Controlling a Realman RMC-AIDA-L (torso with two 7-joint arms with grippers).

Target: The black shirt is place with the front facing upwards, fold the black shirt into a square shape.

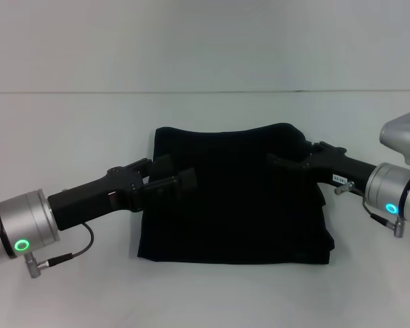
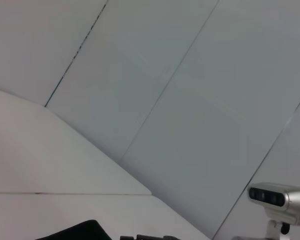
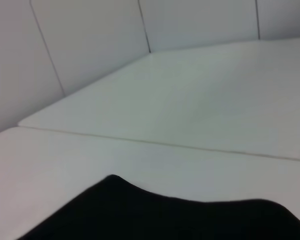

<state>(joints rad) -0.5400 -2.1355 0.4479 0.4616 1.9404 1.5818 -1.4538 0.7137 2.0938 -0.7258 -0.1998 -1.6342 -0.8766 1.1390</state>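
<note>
We see the white desk (image 1: 68,137) carrying the black shirt (image 1: 239,205) at frame centre, already a compact rectangle, slightly wider than deep. Our left gripper (image 1: 181,181) sits over its left edge, jaws spread; our right gripper (image 1: 277,160) over its upper right, jaws unreadable.

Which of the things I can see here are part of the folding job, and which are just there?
Part of the job:
black shirt, already folded to a rough rectangle
left hand, over the shirt's left edge
right hand, over its upper right part

Just there:
white table
pale wall panels behind
</note>
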